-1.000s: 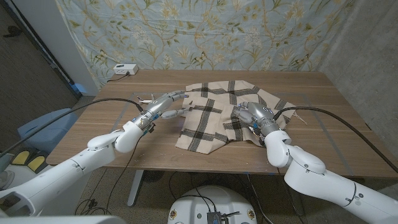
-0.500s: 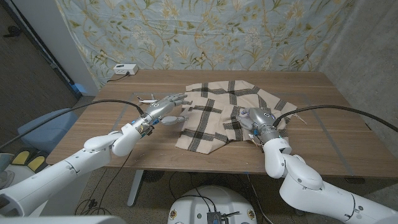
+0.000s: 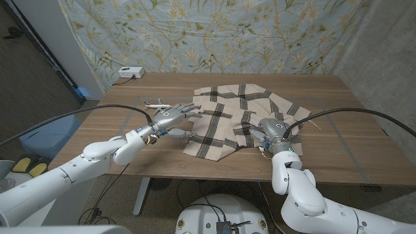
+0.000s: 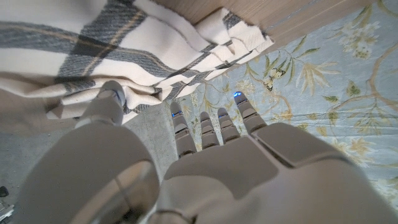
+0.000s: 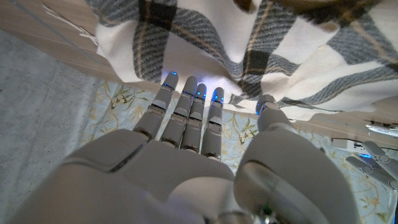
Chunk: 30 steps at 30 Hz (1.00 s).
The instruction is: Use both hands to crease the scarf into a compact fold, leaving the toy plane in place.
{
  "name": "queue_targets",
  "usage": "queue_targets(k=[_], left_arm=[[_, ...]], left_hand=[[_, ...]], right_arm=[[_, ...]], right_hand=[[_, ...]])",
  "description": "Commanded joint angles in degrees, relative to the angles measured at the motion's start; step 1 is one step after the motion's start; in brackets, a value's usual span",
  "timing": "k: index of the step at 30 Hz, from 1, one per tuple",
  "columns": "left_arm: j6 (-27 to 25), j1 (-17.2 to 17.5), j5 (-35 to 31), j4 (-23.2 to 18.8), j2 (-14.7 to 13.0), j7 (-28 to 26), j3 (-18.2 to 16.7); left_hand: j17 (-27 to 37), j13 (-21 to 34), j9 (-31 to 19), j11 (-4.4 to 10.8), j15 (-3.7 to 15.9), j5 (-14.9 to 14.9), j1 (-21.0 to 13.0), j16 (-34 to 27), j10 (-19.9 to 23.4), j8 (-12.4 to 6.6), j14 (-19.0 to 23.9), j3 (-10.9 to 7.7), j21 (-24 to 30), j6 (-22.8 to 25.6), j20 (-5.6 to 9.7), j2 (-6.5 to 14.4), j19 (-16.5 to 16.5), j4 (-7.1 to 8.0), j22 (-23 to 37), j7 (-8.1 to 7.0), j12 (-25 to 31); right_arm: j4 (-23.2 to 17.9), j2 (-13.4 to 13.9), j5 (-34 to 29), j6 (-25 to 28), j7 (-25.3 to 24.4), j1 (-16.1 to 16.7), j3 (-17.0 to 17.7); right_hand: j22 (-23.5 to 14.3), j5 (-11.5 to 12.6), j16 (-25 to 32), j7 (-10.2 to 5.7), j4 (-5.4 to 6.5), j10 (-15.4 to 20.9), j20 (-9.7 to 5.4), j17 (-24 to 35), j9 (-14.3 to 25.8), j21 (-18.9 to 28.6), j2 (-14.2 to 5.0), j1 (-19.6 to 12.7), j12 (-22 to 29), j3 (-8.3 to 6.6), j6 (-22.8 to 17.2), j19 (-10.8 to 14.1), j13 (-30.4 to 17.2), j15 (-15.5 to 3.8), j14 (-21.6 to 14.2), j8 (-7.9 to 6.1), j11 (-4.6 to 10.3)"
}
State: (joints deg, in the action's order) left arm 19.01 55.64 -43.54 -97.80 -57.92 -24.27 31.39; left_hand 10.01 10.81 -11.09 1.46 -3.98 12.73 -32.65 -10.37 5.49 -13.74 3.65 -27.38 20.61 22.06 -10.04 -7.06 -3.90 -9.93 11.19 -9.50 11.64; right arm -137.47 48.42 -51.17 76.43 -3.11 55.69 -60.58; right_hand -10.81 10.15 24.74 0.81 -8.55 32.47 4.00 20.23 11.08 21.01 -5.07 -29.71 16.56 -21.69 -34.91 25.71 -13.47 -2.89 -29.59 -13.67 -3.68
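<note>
Our cream wool scarf with black plaid (image 3: 237,120) lies rumpled at centre frame; the small white toy plane (image 3: 153,104) sits just left. Left hand (image 3: 174,117) spread, empty, at its edge; right hand (image 3: 273,130) on the cloth (grip unclear). Next, we judge: gather opposite edges.

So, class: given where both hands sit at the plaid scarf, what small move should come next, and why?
Probably the left hand should close on the scarf at its left edge. Its fingers are spread there, gripping nothing, while the right hand is at the bunched right side. The toy plane lies clear behind.
</note>
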Motion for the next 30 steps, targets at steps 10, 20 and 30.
queue_targets(k=[10,20,30], left_arm=[[-2.05,-0.26,-4.93,-1.56,-1.51,1.04,0.90],[-2.11,-0.76,-3.78,-0.81,-1.21,2.85,1.37],[-0.90,-1.84,-2.88,0.34,-0.54,4.38,2.29]], left_hand=[[0.32,0.23,-0.19,0.22,0.02,0.93,-0.41,-0.04,-0.46,0.73,-1.01,1.24,-0.28,-0.83,0.13,-1.82,0.13,0.45,0.10,0.53,-0.05],[0.34,0.24,-0.25,0.45,0.22,1.30,-0.23,-0.15,-0.67,1.11,-1.13,2.10,-0.46,-1.16,0.31,-2.00,0.23,0.99,0.15,0.86,-0.01],[0.37,0.26,-0.32,0.04,0.02,1.62,0.23,-0.19,-1.02,1.60,-1.36,3.02,-0.63,-1.79,0.25,-1.83,0.27,1.65,0.21,1.65,-0.03]], right_arm=[[18.46,-23.92,-59.53,-16.96,38.12,15.56,17.13],[28.92,-31.62,-50.19,-13.22,-3.44,18.52,20.16],[29.69,-30.01,-41.30,-13.06,-18.32,17.51,20.62]], right_hand=[[-0.37,0.43,0.44,-1.25,0.74,-2.38,1.23,2.38,0.47,-0.48,3.59,2.60,-0.51,3.51,1.05,-0.94,-1.02,-1.22,2.09,1.00,1.53],[-1.53,0.24,19.08,-5.67,-0.73,22.55,-6.09,17.89,2.10,5.54,-4.96,-21.20,11.78,-2.62,-20.83,8.62,-6.14,-9.43,-18.10,-7.86,7.63],[-2.40,0.63,23.75,-5.35,-0.57,25.04,-6.97,24.10,4.27,7.06,-4.48,-24.24,15.28,-1.37,-20.62,8.26,-9.35,-9.60,-20.21,-8.84,8.47]])
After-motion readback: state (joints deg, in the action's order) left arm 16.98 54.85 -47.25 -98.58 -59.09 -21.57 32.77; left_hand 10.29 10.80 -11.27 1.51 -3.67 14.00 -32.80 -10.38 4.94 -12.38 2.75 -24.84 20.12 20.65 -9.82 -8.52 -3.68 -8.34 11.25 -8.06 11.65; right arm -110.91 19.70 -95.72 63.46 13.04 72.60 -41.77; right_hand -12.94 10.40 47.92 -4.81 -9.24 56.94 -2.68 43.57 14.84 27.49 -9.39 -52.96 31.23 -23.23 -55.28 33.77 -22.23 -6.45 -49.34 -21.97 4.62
